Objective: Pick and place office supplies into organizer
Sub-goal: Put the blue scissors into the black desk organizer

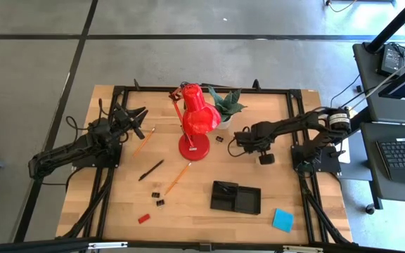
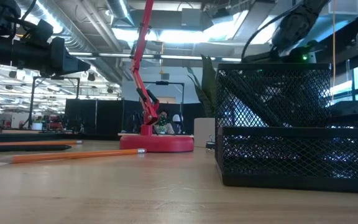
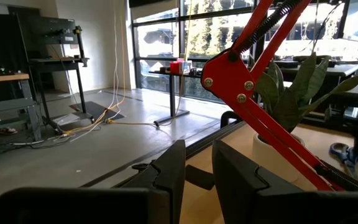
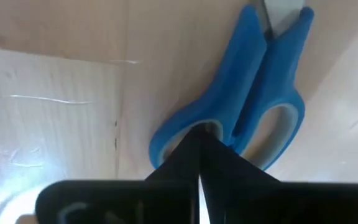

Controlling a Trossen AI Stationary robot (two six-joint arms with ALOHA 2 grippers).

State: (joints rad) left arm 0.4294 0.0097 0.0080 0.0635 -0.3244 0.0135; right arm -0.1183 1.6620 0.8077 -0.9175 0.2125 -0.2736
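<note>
My right gripper (image 1: 237, 144) is low over the table right of the red lamp, shut on the blue-handled scissors (image 4: 253, 93), which lie flat on the wood. My left gripper (image 1: 138, 117) hovers open near the table's far left, holding nothing. The black mesh organizer (image 1: 235, 197) sits on the table near its front edge. Two orange pencils (image 1: 144, 143) (image 1: 178, 177), a black pen (image 1: 151, 169), small black clips (image 1: 159, 197), a red block (image 1: 143, 218) and the blue note pad (image 1: 283, 219) lie loose on the wood. My right gripper comes from above, pointing down, and its shut fingertips (image 4: 191, 140) meet at the rim of one handle loop (image 4: 166, 134) of the scissors. The tips hide the exact place of contact. The scissors lie flat on the table.
The red desk lamp (image 1: 195, 119) stands mid-table, its base (image 2: 157, 143) between both arms. A potted plant (image 1: 225, 105) is just behind it. Another clip (image 1: 219, 139) lies by the lamp base. In the low view the organizer (image 2: 291, 124) fills the right foreground.
</note>
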